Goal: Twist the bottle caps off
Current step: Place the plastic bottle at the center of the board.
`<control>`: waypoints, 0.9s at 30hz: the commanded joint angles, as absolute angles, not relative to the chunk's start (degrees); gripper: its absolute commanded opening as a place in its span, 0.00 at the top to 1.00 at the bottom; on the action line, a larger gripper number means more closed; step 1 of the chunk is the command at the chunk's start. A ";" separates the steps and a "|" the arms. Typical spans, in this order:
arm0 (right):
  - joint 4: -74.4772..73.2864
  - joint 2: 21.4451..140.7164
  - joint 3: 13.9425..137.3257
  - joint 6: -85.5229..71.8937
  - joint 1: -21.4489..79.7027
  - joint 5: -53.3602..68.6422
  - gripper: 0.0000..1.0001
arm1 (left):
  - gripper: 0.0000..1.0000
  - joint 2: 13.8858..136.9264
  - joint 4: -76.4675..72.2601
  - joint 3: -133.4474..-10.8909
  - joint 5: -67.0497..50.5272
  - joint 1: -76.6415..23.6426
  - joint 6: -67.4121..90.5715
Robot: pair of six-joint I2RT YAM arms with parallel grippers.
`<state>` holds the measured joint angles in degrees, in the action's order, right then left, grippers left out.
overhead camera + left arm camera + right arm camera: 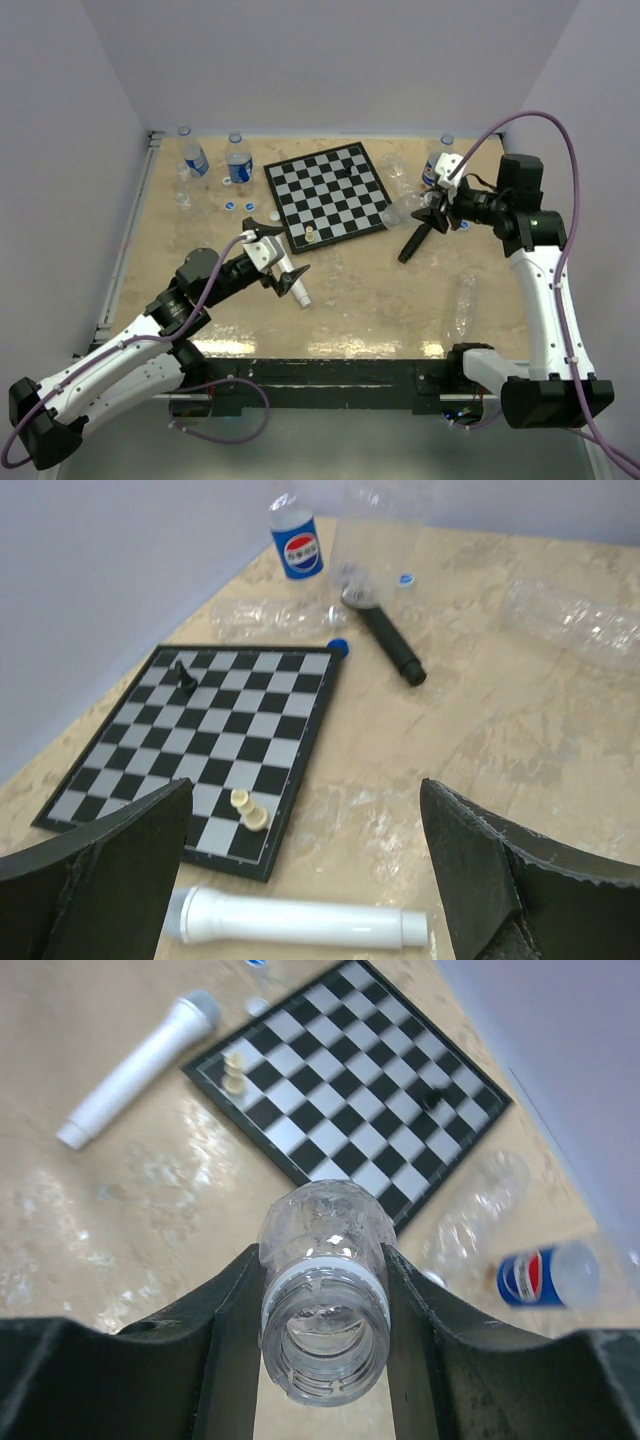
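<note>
Clamping the bare neck of a clear bottle (322, 1222), the right tool (325, 1335) holds it just beside the chessboard (350, 1090). The left tool (305, 830) hangs wide open over a white microphone (300, 921) lying on the worktop (480, 720). Loose caps (230, 206) lie near two upright labelled bottles (238, 160) at the far left. Another blue cap (338, 647) sits at a corner of the board.
</note>
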<state>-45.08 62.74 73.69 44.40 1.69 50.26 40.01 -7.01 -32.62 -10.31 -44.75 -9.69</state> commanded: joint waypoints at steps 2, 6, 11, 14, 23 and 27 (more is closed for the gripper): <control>-43.51 62.23 74.18 39.56 -6.14 44.48 0.78 | 0.00 40.78 -4.48 -32.87 -4.66 -44.56 -11.43; -42.02 61.18 72.87 37.45 -10.10 41.93 0.78 | 0.00 40.52 -4.57 -32.52 -5.45 -44.56 -11.34; -41.05 60.99 71.72 35.95 -13.97 39.38 0.78 | 0.00 39.99 -4.66 -32.26 -5.45 -44.56 -11.34; -41.13 61.78 71.81 35.68 -15.90 38.94 0.78 | 0.00 39.90 -4.66 -32.26 -5.45 -44.56 -11.43; -40.78 63.63 71.54 35.42 -21.09 39.03 0.77 | 0.00 39.73 -5.01 -31.82 -4.66 -44.56 -11.60; -40.34 65.04 72.33 35.16 -22.76 38.41 0.77 | 0.00 40.08 -5.10 -31.73 -5.01 -44.56 -11.51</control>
<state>-42.35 64.07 71.50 36.56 -21.32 39.51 40.27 -3.49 -31.97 -5.48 -44.75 -10.35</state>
